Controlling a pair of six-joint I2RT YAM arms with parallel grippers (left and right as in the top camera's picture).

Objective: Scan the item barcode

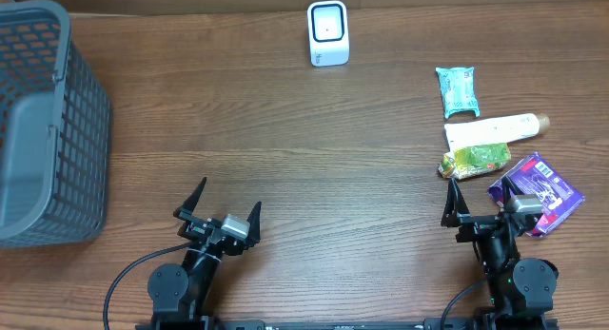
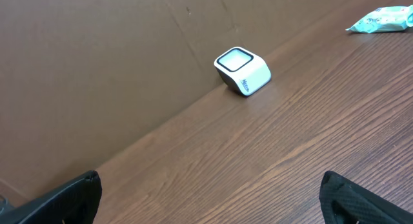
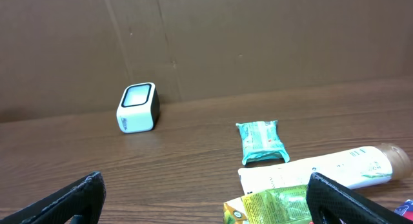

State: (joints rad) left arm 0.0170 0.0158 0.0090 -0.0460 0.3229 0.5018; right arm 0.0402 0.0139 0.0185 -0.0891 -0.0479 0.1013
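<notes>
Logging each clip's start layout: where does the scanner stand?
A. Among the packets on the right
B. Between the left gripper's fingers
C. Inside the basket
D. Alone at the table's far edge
D: in the overhead view the scanner stands by itself at the far edge of the table, well away from the basket.

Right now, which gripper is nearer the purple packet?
Right. The right gripper sits directly beside the purple packet; the left gripper is far off on the opposite side.
</notes>
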